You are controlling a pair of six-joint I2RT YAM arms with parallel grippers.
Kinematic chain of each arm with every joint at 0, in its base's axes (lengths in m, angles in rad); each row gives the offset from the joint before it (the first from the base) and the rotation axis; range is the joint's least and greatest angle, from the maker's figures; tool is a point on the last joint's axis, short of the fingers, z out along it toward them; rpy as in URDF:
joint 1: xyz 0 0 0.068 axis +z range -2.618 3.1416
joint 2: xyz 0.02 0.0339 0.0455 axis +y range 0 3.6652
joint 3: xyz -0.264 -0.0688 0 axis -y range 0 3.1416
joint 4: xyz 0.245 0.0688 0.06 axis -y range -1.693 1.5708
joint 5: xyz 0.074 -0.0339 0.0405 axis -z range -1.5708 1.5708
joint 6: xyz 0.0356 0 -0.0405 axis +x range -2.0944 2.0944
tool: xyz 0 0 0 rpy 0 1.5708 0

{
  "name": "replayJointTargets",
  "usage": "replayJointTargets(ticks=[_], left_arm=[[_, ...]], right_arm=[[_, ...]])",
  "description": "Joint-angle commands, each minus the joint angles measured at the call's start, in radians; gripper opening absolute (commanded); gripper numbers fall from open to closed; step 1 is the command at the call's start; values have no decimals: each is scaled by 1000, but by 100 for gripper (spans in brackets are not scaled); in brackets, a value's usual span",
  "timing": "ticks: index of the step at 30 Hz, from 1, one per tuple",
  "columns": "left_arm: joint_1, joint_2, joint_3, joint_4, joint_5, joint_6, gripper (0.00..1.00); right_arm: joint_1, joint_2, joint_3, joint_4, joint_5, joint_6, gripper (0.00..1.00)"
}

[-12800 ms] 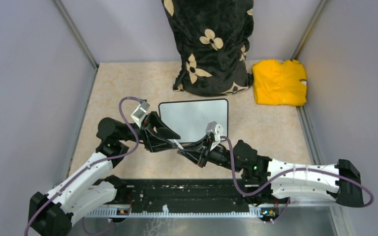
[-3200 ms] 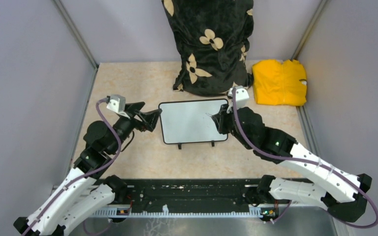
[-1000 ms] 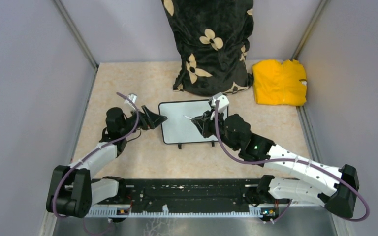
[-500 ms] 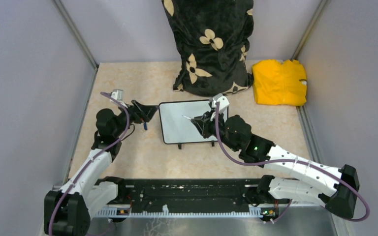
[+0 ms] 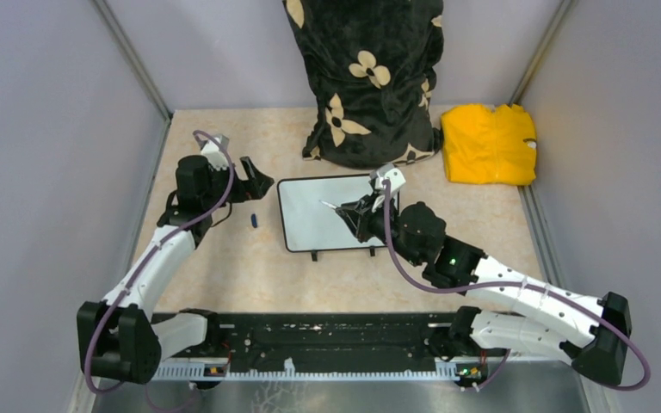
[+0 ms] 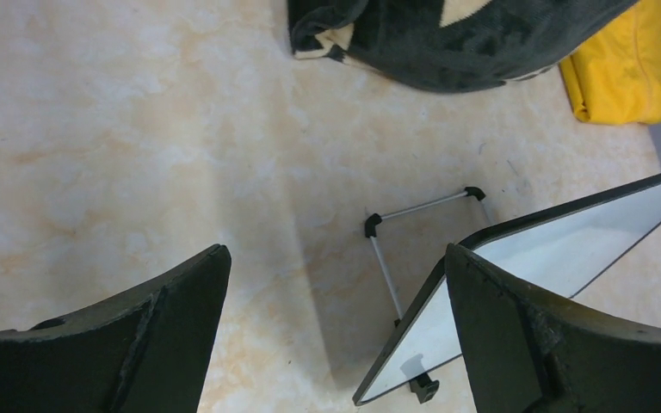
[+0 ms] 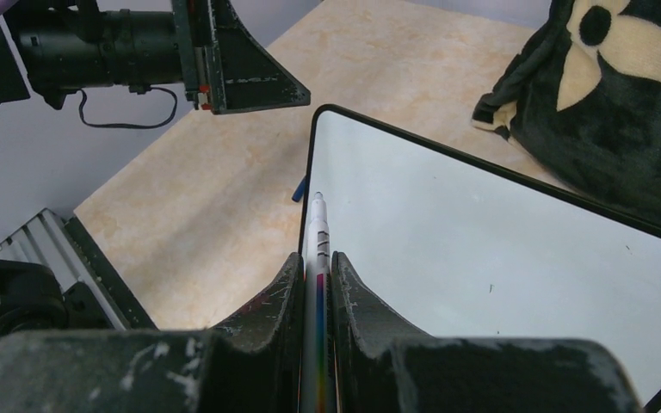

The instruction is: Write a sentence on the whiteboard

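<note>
Two tools: L tool [image 6: 336,249] spread wide near whiteboard [image 7: 482,241]; R tool [image 7: 317,258] pinching marker [image 7: 317,228] over it.

Floral cushion [image 5: 370,77] just behind whiteboard [image 5: 310,228]; blue cap [image 5: 255,220] lies left; tabletop [image 5: 310,284] nearside passable.

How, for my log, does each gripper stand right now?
Left gripper: open, empty.
Right gripper: shut on the marker.
</note>
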Motion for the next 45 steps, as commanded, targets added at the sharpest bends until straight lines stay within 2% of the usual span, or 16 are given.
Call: replayJointTargets(ticks=[1,3,4,5,8,12,14,17,19,21,24,30,38,45], left_arm=[[-2,-121,-56,20,-202,-59,99],[-2,-193,-147,86,-338,-150,99],[-2,-227,-190,137,-359,-166,99],[-2,-254,-223,190,-327,-133,99],[-1,-275,-259,276,-108,-56,99],[-2,-236,-267,324,123,-53,99],[-2,-232,-277,346,140,-91,99],[-9,-238,-328,432,41,-211,99],[-19,-226,-328,434,39,-225,99],[-20,-196,-321,443,108,-187,99],[-21,-168,-318,449,225,-28,98],[-8,-91,-346,556,376,47,84],[24,57,-374,789,599,-2,80],[81,177,-363,906,683,-69,79]], right_arm=[[8,-42,-5,38,19,-15,0],[8,-49,-8,39,24,-16,0],[8,-50,-10,39,25,-18,0],[8,-49,-10,40,27,-19,0],[8,-47,-10,40,28,-23,0],[8,-41,-12,45,24,-25,0],[8,-38,-11,47,22,-26,0],[8,-35,-10,52,20,-26,0],[8,-32,-10,55,17,-25,0],[8,-29,-10,56,14,-22,0],[8,-29,-11,56,9,-17,0],[7,-43,-16,44,11,-12,0],[8,-44,-14,44,5,-6,0],[7,-40,-13,46,-1,-4,0]])
